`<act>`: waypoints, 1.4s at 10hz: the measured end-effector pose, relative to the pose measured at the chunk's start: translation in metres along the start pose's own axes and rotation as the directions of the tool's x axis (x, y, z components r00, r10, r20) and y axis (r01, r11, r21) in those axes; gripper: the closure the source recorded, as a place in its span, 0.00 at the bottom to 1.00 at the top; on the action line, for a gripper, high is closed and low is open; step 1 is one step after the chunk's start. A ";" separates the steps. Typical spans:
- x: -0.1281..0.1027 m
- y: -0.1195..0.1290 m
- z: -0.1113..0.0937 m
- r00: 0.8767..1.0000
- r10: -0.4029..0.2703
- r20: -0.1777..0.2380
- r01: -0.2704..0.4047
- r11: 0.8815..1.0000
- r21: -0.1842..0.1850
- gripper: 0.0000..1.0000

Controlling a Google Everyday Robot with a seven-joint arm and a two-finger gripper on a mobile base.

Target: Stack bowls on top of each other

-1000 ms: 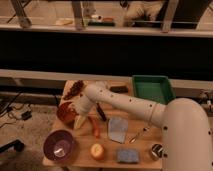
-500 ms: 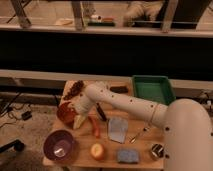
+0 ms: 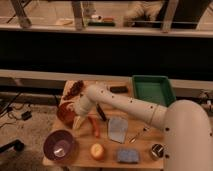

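Your claw (image 3: 80,123) hangs low over the left of the table (image 3: 142,150); you cannot tell whether it grips anything. A green tray (image 3: 152,90) sits at the back right. The purple bowl (image 3: 60,146) stands at the front left corner. The orange-red bowl (image 3: 64,115) sits behind it, apart, just beside the claw.

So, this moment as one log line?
gripper beside orange-red bowl | purple bowl apart, nearer camera | stack not done
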 end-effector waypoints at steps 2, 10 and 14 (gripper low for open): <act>-0.001 0.001 0.002 1.000 -0.011 0.013 0.011 1.000 -0.006 0.51; -0.007 -0.001 0.006 0.999 -0.042 0.024 0.042 0.999 -0.012 0.86; -0.011 -0.005 -0.001 0.995 0.015 0.095 -0.016 1.000 0.008 0.86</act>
